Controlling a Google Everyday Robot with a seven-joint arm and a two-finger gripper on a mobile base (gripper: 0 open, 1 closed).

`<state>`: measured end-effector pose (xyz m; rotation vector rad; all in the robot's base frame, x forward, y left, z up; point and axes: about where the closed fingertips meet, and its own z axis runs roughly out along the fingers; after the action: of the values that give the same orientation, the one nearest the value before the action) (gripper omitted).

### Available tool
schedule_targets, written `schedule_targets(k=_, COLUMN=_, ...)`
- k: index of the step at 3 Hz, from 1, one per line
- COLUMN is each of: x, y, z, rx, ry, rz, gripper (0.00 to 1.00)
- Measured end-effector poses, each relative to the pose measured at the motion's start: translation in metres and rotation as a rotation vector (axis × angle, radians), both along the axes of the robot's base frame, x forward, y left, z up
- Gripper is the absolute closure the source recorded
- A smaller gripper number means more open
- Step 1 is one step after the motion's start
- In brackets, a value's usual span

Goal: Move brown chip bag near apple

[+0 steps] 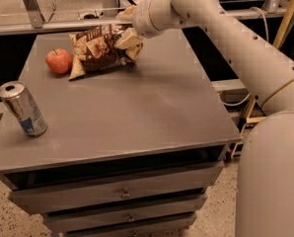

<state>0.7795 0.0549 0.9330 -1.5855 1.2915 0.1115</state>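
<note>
1. The beige arm's two-finger gripper (129,42) hangs over the far edge of the grey metal cabinet top (137,112), its fingers opening at the right end of the crinkly dark-brown chip bag (98,49).
2. The bag lies tilted, its lower left corner down just beside the small round red apple (58,61).
3. A silver and blue can (22,108) stands upright near the front left corner, well apart from both.

My gripper (131,44) releases the brown chip bag (95,51) far left by the apple (58,60); the table's (152,107) right lies free.
</note>
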Motion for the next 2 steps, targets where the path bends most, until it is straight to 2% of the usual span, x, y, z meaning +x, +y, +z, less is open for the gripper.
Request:
schedule_targets(k=1, x=0.000, y=0.002, z=-0.002, rx=0.000, ry=0.003, rz=0.004, gripper=0.00)
schedule_targets(k=2, x=-0.002, y=-0.027, z=0.009, rx=0.037, ry=-0.013, rz=-0.052, gripper=0.00)
